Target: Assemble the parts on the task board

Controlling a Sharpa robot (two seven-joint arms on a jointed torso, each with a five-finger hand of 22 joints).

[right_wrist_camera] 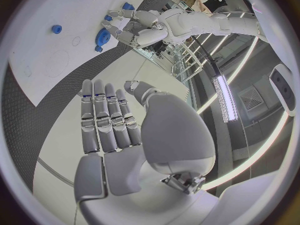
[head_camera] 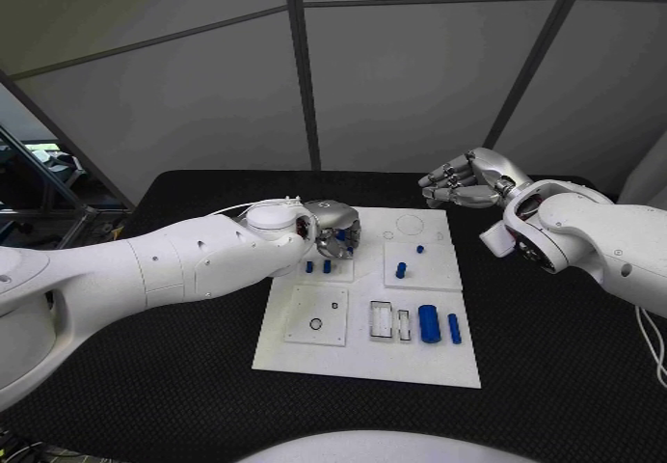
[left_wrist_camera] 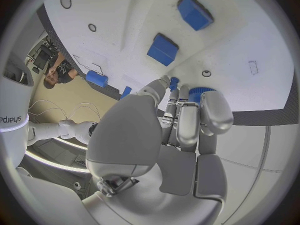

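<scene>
The left hand [head_camera: 333, 234] is low over the far-left part of the white board [head_camera: 364, 362], fingers pointing down at it. In the left wrist view, the left hand [left_wrist_camera: 181, 120] has its fingers drawn together, with their tips close to a round blue ridged part [left_wrist_camera: 200, 91] and a smaller blue piece [left_wrist_camera: 174, 81] at the thumb tip. It looks like a pinch on the smaller blue piece, though the fingers hide much of it. Just past the fingertips on the board lie two blue blocks [left_wrist_camera: 163, 49], one beyond the other. In the head view, two short blue pegs [head_camera: 318, 267] stand just under this hand, on the near side of it.

The right hand [head_camera: 466, 180] is raised off the far-right corner of the board, well apart from the left hand. Its fingers are straight, side by side, and hold nothing. The right wrist view shows the same: the right hand [right_wrist_camera: 119, 120] is flat and released, with the board's edge beyond its fingertips.

Between the two hands, closer to the right one, a blue peg [head_camera: 400, 270] and a smaller blue piece [head_camera: 418, 250] stand on a raised white tile. Toward the near edge of the board, away from both hands, a thick blue cylinder [head_camera: 430, 323] lies beside a thin blue rod [head_camera: 455, 328].
</scene>
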